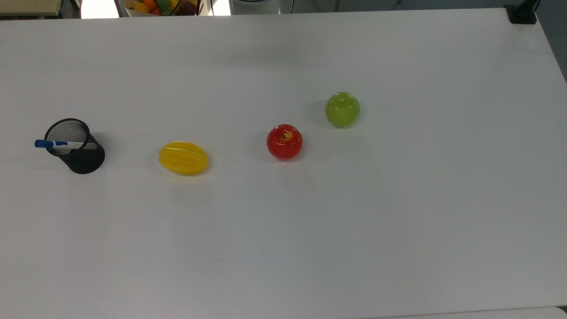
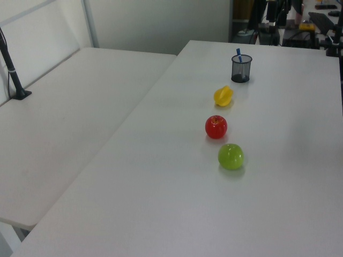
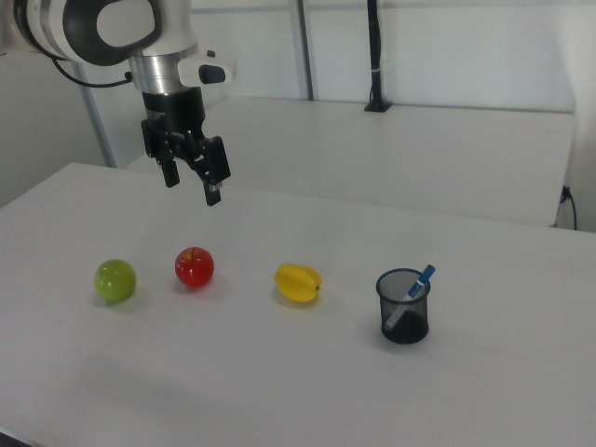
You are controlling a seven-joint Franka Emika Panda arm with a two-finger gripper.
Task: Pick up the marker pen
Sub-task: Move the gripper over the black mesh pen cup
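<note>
In the black mesh cup (image 3: 404, 306) at the row's end, the marker pen (image 3: 413, 290) leans on the rim, blue cap up and free to grasp. The gripper (image 3: 193, 179) hangs above the red apple (image 3: 195, 267), fingers apart, holding nothing.

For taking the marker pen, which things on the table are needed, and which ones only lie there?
Needed: marker pen, standing tilted in the black mesh cup; open pincer, above the table.
Only lying there: yellow fruit, red apple, green apple.
</note>
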